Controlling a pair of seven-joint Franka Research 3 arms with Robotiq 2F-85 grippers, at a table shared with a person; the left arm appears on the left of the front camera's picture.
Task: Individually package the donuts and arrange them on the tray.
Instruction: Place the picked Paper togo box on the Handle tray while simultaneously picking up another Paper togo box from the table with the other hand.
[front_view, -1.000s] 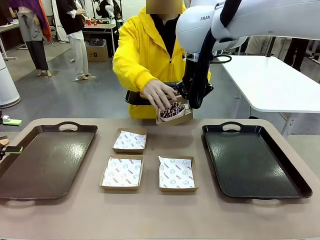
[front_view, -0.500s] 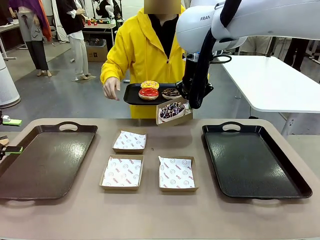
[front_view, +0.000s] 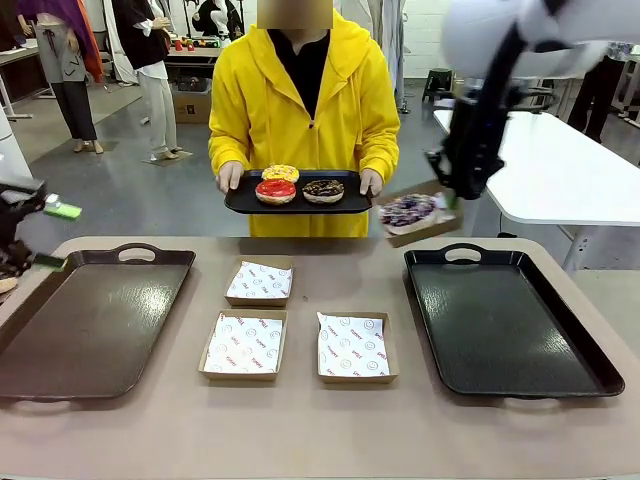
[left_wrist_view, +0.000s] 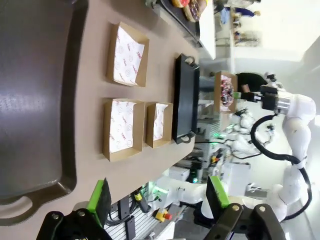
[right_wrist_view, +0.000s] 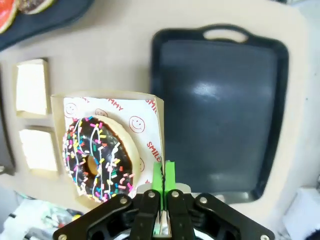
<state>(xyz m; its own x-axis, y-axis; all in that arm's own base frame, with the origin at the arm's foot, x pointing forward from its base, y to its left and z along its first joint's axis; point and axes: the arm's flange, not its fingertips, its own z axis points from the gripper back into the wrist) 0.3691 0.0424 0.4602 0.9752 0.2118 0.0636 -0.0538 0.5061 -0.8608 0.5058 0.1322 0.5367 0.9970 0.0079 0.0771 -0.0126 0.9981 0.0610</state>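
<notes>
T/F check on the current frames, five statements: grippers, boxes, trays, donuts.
1. The right gripper is shut on the rim of a box carrying a sprinkled chocolate donut. True.
2. Four empty boxes lie on the table. False: three empty boxes lie there.
3. The person's tray carries three donuts. True.
4. The held box rests on the right tray. False: it hangs in the air beyond the tray's far handle.
5. The left gripper is shut. False: its jaws stand open.
</notes>
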